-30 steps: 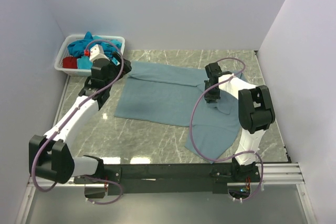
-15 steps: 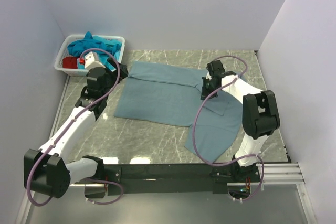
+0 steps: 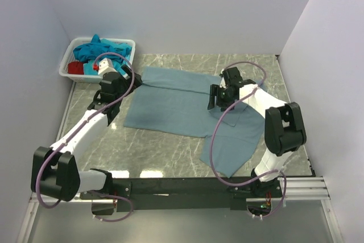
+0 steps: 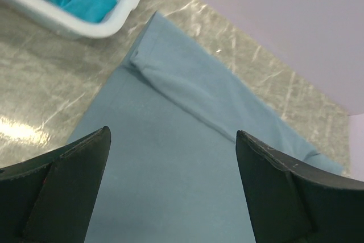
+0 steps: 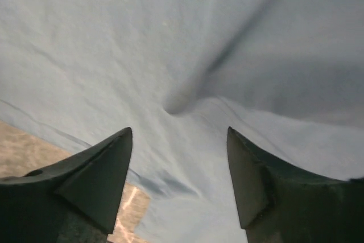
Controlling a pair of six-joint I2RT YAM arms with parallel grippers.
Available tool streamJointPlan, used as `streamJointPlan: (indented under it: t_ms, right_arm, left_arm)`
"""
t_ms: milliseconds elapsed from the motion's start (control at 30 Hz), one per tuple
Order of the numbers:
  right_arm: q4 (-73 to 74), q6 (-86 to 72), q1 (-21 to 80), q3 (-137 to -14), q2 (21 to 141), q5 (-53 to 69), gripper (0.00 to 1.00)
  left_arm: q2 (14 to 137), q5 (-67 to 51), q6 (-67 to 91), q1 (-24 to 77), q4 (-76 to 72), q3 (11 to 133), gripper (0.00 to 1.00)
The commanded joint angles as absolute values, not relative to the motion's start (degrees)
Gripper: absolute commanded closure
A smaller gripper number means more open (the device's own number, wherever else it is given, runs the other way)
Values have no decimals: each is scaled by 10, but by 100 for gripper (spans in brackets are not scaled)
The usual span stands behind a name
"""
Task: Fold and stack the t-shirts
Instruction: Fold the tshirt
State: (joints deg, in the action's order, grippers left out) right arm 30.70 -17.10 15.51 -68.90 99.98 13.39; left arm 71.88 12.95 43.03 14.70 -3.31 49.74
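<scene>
A dusty grey-blue t-shirt (image 3: 170, 103) lies spread on the marble table, with one part folded down at the right front. My left gripper (image 3: 120, 83) hovers open over its left upper corner; in the left wrist view the open gripper (image 4: 172, 132) frames flat cloth (image 4: 170, 174) and a folded sleeve (image 4: 187, 83). My right gripper (image 3: 216, 98) is open just above the shirt's right middle. In the right wrist view this gripper (image 5: 179, 130) is empty, and a small pinched crease (image 5: 177, 103) sits in the cloth below. Turquoise t-shirts (image 3: 94, 49) and a red one (image 3: 75, 68) fill the basket.
The white plastic basket (image 3: 105, 41) stands at the back left corner against the walls, its rim (image 4: 102, 24) close to the shirt's sleeve. White walls enclose the table on three sides. Bare marble (image 3: 165, 152) shows in front of the shirt.
My right gripper drew leftward over the shirt, then opened and let go of the cloth. The left gripper swung a little toward the shirt's corner and stayed open.
</scene>
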Motion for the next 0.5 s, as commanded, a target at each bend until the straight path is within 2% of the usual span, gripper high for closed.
streamJointPlan:
  t_ms: [0,200,467]
  right_arm:
    - [305,-194,157,-673,931,54,25]
    - [333,-238,139,-636,899,-29,24]
    - [337,-252,101,-601,924,-25,34]
  left_arm:
    - [738,141,455,146,-22,488,4]
    - [748,151,478,146,13,456,4]
    - [737,146,506,146,33,404,3]
